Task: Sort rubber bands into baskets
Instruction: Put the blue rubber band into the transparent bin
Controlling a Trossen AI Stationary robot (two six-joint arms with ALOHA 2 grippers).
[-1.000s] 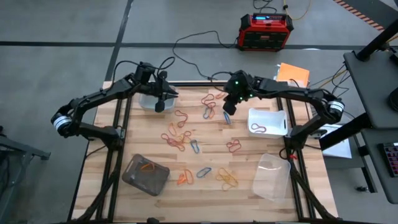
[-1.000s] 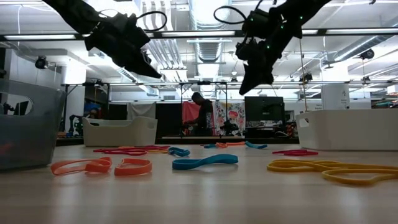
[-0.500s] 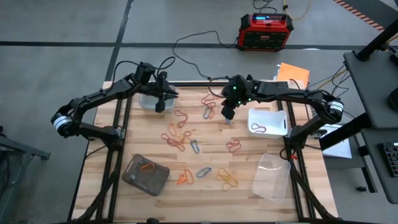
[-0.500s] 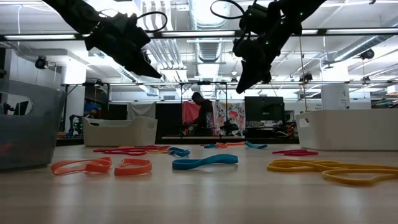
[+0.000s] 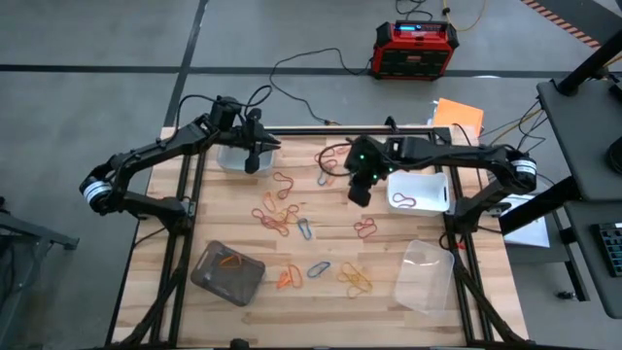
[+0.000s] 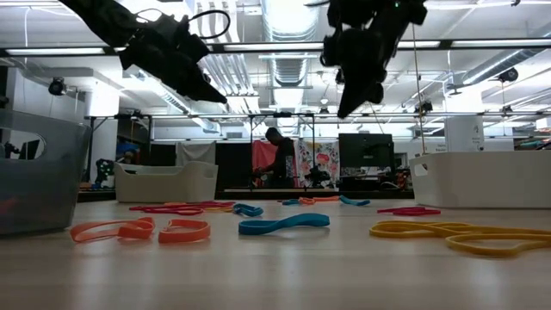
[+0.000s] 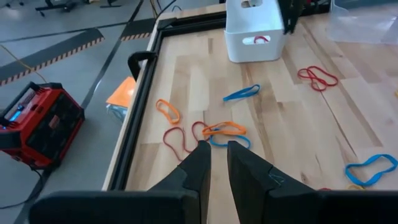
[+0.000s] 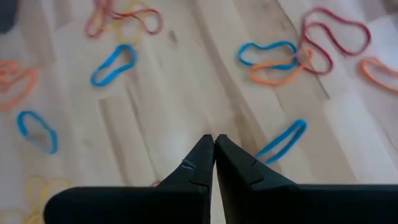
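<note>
Many rubber bands (image 5: 287,214) in red, orange, yellow and blue lie loose on the wooden table. Four baskets stand on it: a clear one (image 5: 231,158) far left, a white one (image 5: 420,190) at the right with a red band (image 5: 403,201) inside, a clear one (image 5: 425,277) near right, and a smoky one (image 5: 228,272) near left holding an orange band. My left gripper (image 5: 255,157) (image 7: 216,152) hangs over the far-left basket's edge, its fingers a narrow gap apart with nothing between them. My right gripper (image 5: 358,192) (image 8: 214,142) hovers shut and empty above the table's middle, beside a blue band (image 8: 281,140).
A red-and-black box (image 5: 415,49) with black cables sits on the floor beyond the far edge. An orange sheet (image 5: 457,115) lies at the far right corner. A person (image 6: 280,159) stands in the room behind the table.
My right gripper has moved toward the table's near edge, away from the far bands, tipping to point more steeply down; it has stayed shut and empty. The bands and baskets have not moved.
</note>
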